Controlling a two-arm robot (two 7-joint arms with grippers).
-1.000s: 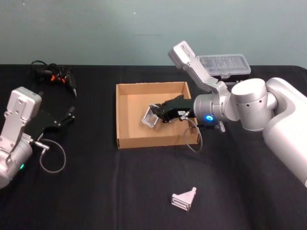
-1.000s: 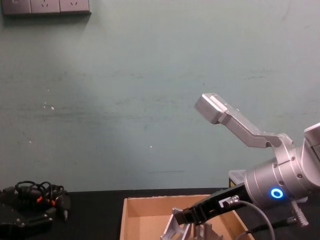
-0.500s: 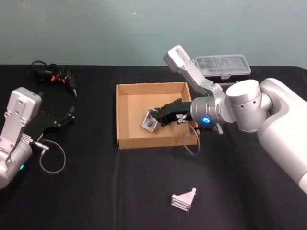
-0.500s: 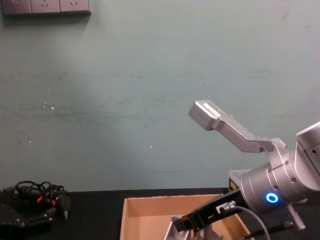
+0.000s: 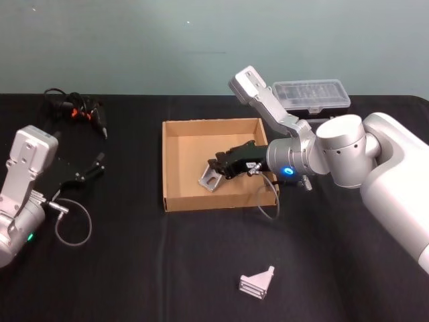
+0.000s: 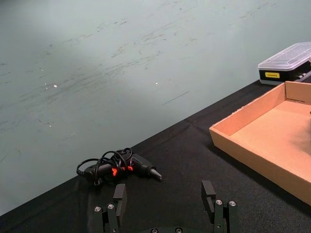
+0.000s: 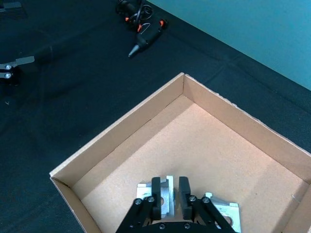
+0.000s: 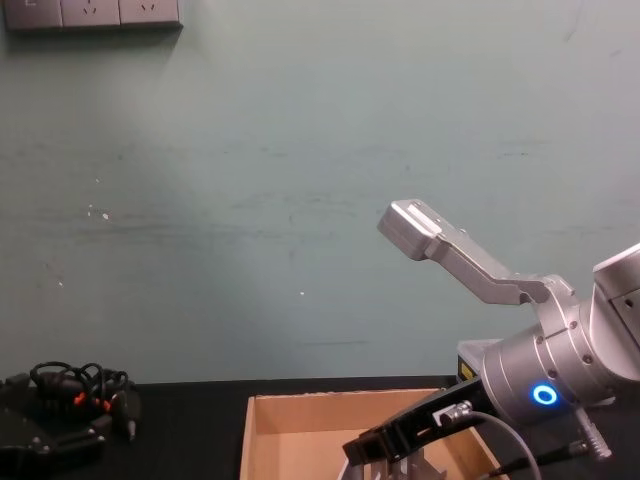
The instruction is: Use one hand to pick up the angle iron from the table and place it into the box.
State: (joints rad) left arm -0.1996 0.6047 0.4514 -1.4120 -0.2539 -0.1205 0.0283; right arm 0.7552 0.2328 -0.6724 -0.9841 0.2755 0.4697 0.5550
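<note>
**Placing the angle iron in the box**

The right gripper (image 5: 216, 168) was seen reaching into the cardboard box (image 5: 213, 121) from the robot's right. Its fingers (image 7: 155, 190) were loosening around an upright flange of an angle iron (image 5: 208, 180). The piece rested in the near half of the box. The placing step was judged to be in hand, with the release already under way. For the next move, the fingers would need to be parted wider. The gripper would then need to be lifted clear without the flange being dragged along. A second angle iron (image 5: 257, 282) lay on the table (image 5: 134, 268), well apart from the box. The left gripper (image 6: 164, 194) was parked over the table's left side, fingers spread and nothing held.
</note>
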